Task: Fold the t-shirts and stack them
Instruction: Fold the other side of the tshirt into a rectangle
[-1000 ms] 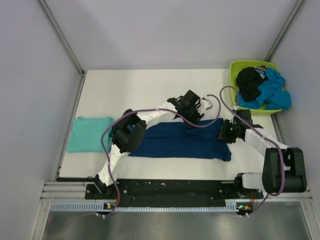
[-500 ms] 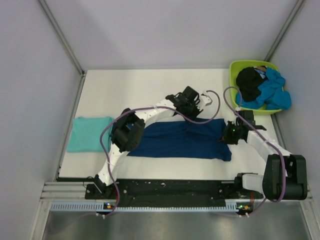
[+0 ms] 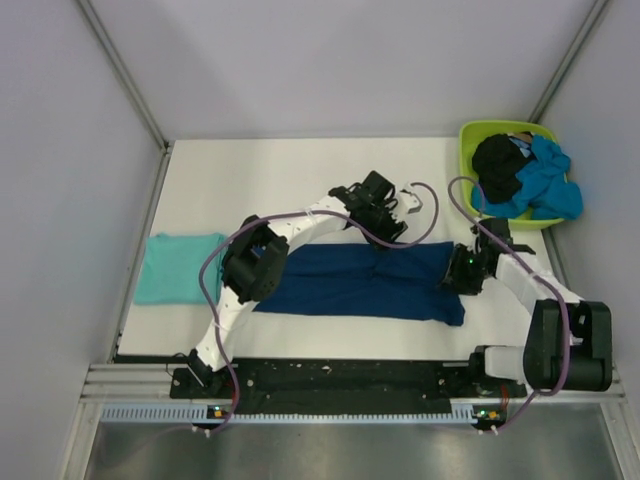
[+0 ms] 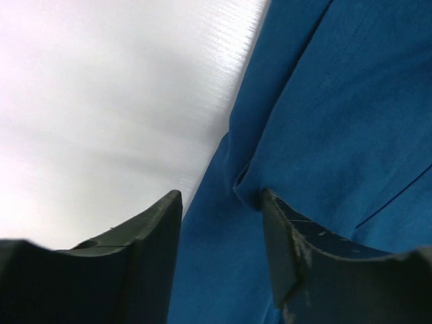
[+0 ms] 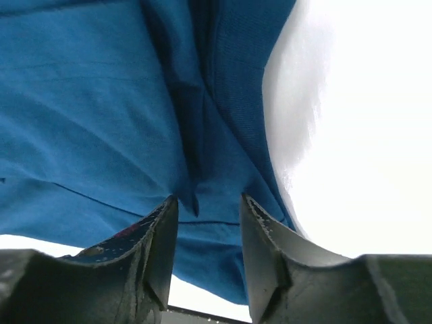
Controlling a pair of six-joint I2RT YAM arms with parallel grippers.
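Navy tee (image 3: 340, 285) flat at centre — teal tee (image 3: 178, 268) folded, 9 o'clock; black tee (image 3: 497, 165), bright blue tee (image 3: 548, 185) heaped, 2 o'clock

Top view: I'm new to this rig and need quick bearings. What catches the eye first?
A navy tee lies spread across the table, with the left claw open over its far edge and the right claw open at its right end. A folded teal tee sits at the left side. A lime tub in the far right corner holds black cloth and blue cloth.
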